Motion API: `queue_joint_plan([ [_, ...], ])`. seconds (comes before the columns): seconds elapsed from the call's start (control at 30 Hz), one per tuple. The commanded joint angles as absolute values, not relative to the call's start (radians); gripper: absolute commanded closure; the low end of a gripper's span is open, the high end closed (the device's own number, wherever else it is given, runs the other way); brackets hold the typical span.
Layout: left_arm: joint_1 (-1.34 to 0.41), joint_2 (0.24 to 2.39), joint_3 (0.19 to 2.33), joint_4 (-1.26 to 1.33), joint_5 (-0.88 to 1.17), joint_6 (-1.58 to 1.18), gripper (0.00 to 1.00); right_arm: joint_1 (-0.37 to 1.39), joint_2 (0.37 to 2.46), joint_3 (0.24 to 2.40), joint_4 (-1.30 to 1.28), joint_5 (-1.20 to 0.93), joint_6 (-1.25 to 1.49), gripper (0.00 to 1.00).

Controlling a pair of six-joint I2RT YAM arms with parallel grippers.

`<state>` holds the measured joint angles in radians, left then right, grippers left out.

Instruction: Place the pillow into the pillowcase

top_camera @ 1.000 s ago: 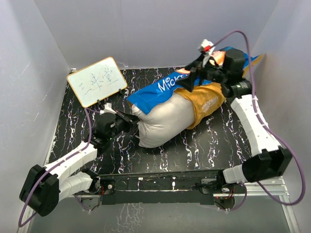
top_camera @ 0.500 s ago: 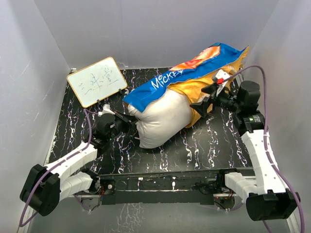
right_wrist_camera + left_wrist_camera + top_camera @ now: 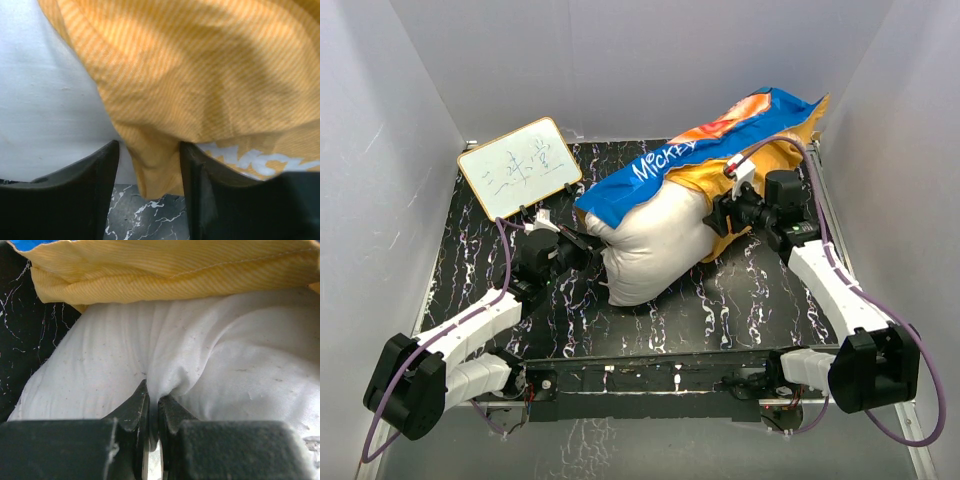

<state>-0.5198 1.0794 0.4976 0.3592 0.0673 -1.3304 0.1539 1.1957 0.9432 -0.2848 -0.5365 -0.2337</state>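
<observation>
I see plump white fabric pillow (image 3: 655, 245) approx. half inside blue/orange cloth pillowcase (image 3: 650, 180). L gripper (image 3: 152, 400) clamps pillow; R gripper (image 3: 149, 150) apart, astride pillowcase.

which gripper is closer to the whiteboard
Left. The left gripper pinches the end of the pillow, close beside the whiteboard; the right gripper is across the pillow, jaws around the orange edge of the pillowcase.

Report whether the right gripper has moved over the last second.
Yes. The right gripper has come away from the back wall toward the near side, now at the orange hem of the pillowcase.
</observation>
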Motion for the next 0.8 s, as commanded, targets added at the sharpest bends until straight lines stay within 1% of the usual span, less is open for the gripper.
queue_joint_plan([
  [0.0, -0.519, 1.080, 0.543, 0.372, 0.100, -1.307, 1.00, 0.166, 1.213, 0.999, -0.200, -0.468, -0.233, 0.64],
  [0.03, -0.519, 1.080, 0.546, 0.368, 0.099, -1.302, 1.00, 0.167, 1.214, 1.014, -0.213, -0.475, -0.244, 0.76],
  [0.07, -0.520, 1.080, 0.550, 0.364, 0.098, -1.298, 1.00, 0.166, 1.213, 1.031, -0.225, -0.488, -0.257, 0.84],
  [0.13, -0.519, 1.083, 0.558, 0.358, 0.094, -1.288, 1.00, 0.167, 1.206, 1.083, -0.264, -0.555, -0.287, 0.92],
  [0.2, -0.518, 1.091, 0.574, 0.357, 0.095, -1.274, 1.00, 0.166, 1.194, 1.159, -0.312, -0.727, -0.311, 0.92],
  [0.27, -0.516, 1.111, 0.610, 0.361, 0.109, -1.249, 1.00, 0.186, 1.195, 1.238, -0.296, -0.967, -0.267, 0.92],
  [0.37, -0.517, 1.167, 0.693, 0.362, 0.165, -1.183, 1.00, 0.362, 1.253, 1.391, -0.194, -1.109, -0.071, 0.92],
  [0.43, -0.515, 1.211, 0.760, 0.354, 0.209, -1.137, 1.00, 0.450, 1.294, 1.429, 0.009, -1.187, 0.143, 0.92],
  [0.47, -0.515, 1.228, 0.789, 0.350, 0.228, -1.121, 1.00, 0.483, 1.318, 1.454, 0.051, -1.192, 0.187, 0.92],
  [0.5, -0.515, 1.242, 0.819, 0.344, 0.245, -1.109, 1.00, 0.502, 1.347, 1.482, 0.032, -1.185, 0.183, 0.92],
  [0.57, -0.514, 1.254, 0.849, 0.332, 0.261, -1.098, 1.00, 0.508, 1.393, 1.500, -0.058, -1.112, 0.104, 0.92],
  [0.6, -0.515, 1.254, 0.848, 0.334, 0.261, -1.098, 1.00, 0.498, 1.411, 1.494, -0.143, -1.043, 0.049, 0.92],
  [0.67, -0.515, 1.241, 0.821, 0.338, 0.246, -1.109, 1.00, 0.459, 1.441, 1.456, -0.234, -0.944, -0.025, 0.92],
  [0.73, -0.515, 1.218, 0.766, 0.339, 0.227, -1.126, 1.00, 0.413, 1.462, 1.432, -0.364, -0.922, -0.155, 0.92],
  [0.77, -0.515, 1.207, 0.733, 0.339, 0.216, -1.136, 1.00, 0.401, 1.463, 1.429, -0.437, -0.909, -0.222, 0.90],
])
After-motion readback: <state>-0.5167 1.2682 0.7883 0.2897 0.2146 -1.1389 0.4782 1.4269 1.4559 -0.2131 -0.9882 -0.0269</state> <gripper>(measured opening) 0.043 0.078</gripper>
